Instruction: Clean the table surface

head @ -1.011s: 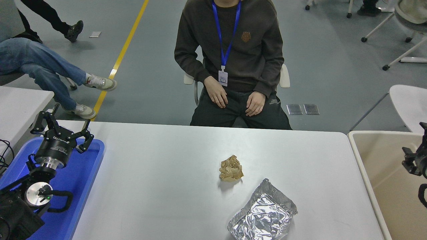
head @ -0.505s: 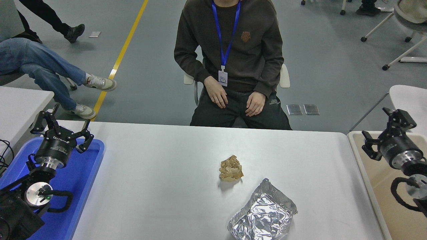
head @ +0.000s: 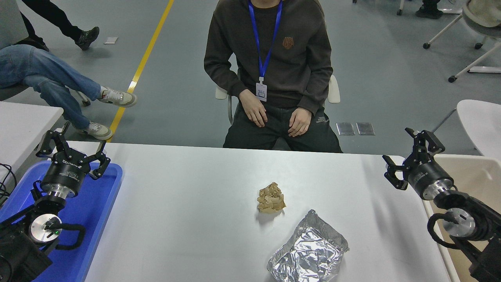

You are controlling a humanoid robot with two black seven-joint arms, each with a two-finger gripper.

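Head view looks down over the table surface [head: 188, 219], a wide, smooth white top with rounded corners that fills the lower half of the picture and runs between the two grippers. The right gripper [head: 411, 158] hangs above the table's far right corner, its fingers [head: 391, 178] spread wide with nothing between them. Left of those fingers and nearer the camera, a crumpled tan paper wad [head: 271, 198] sits about mid-table, well apart from them. Nearer still, close to the front edge, lies a wrinkled sheet of silver foil [head: 308, 250], just beside the wad but not touching it. Right of the right gripper, against the table's end, stands a beige bin [head: 475, 172], and the arm reaches across its near wall.

The left gripper [head: 72, 150] is parked at the lower left, fingers likewise spread and empty, held over a blue tray [head: 94, 211] that butts against the table's left end. Beyond that tray a smaller white table [head: 23, 125] shows at the left edge.

Past both sets of fingers, at the far side, a person in a dark sweatshirt [head: 274, 58] with a blue lanyard sits on a chair, hands on thighs. The floor is grey with a yellow line [head: 143, 62]; another seated person's jeans and sneakers [head: 58, 86] show at upper left, and white chair legs on castors [head: 462, 43] at upper right.
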